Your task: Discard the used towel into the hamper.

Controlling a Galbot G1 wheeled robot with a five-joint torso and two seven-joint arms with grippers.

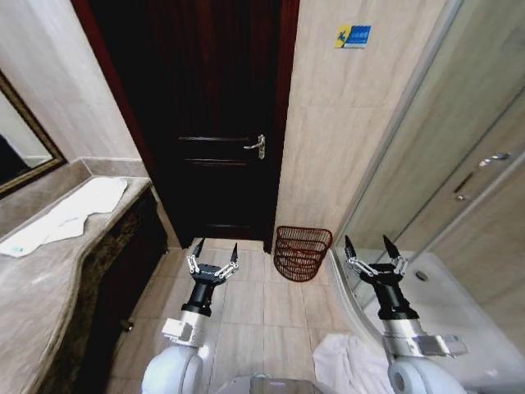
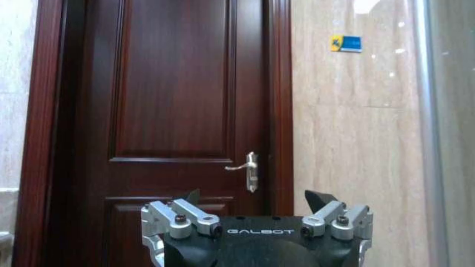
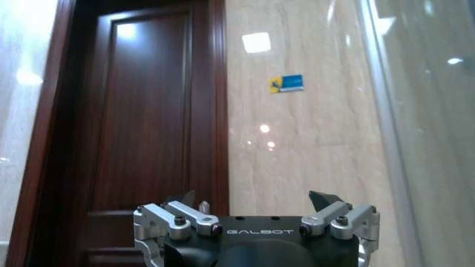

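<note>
A white towel lies spread along the marble counter on the left, stretching from the near edge of the mirror toward the counter's far end, crumpled along its length and untouched by either arm. The hamper, a dark reddish-brown wire basket flaring slightly toward its rim, stands on the tiled floor at the far side of the room, just right of the dark wooden door and close against the tiled wall, with the glass shower partition near it on the right. Both arms are raised in front of the robot and hold nothing. The left gripper hangs over the floor tiles just before the door, its fingers spread apart; the left wrist view shows it facing the door panel and the lever handle. The right gripper sits to the right of the hamper, near the base of the glass partition, its fingers likewise spread wide (the right wrist view has it facing the wall beside the door frame, below a small blue sticker). A second heap of white fabric, possibly another towel, lies on the floor at the robot's near right.
</note>
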